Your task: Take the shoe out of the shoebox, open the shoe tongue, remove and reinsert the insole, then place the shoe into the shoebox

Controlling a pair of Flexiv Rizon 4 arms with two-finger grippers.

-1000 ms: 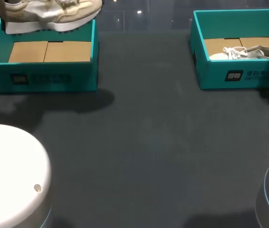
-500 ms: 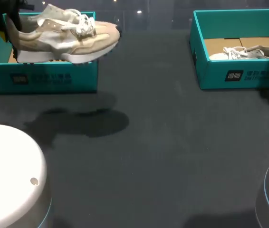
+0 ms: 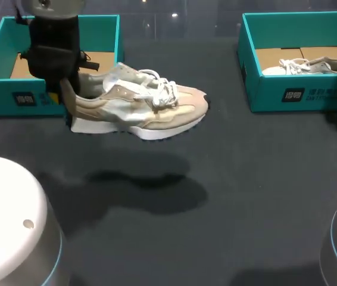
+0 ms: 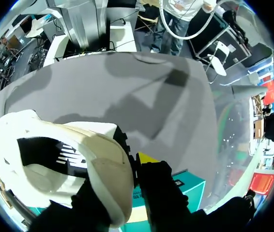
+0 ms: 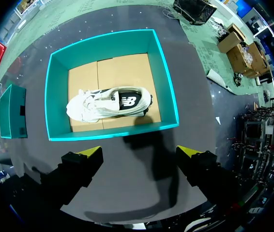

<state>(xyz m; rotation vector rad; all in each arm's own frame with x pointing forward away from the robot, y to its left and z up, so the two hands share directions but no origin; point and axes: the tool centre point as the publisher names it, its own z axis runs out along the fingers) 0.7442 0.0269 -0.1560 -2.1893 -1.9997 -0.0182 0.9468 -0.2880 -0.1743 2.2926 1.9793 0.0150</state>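
**Shoe [image 3: 139, 110] held aloft beside its shoebox [image 3: 2, 98]**

My left arm stands upright, its hand [image 4: 129, 179] clenched on the padded heel of the beige-and-white shoe. The shoe hangs level over the dark matte bench [image 3: 216, 196], just beside the teal cardboard shoebox, toe pointing away from it. My right hand [image 5: 139, 157], fingers spread and empty, hovers well apart from that shoebox

The dark grey table [image 3: 228, 190] carries two teal boxes standing directly on it, both open at the top. The left shoebox [image 3: 13, 98] stands just beside the left gripper [image 4: 133, 166]. The right shoebox [image 5: 109, 130] stands ahead of the right gripper [image 5: 139, 153], well apart from the other box.
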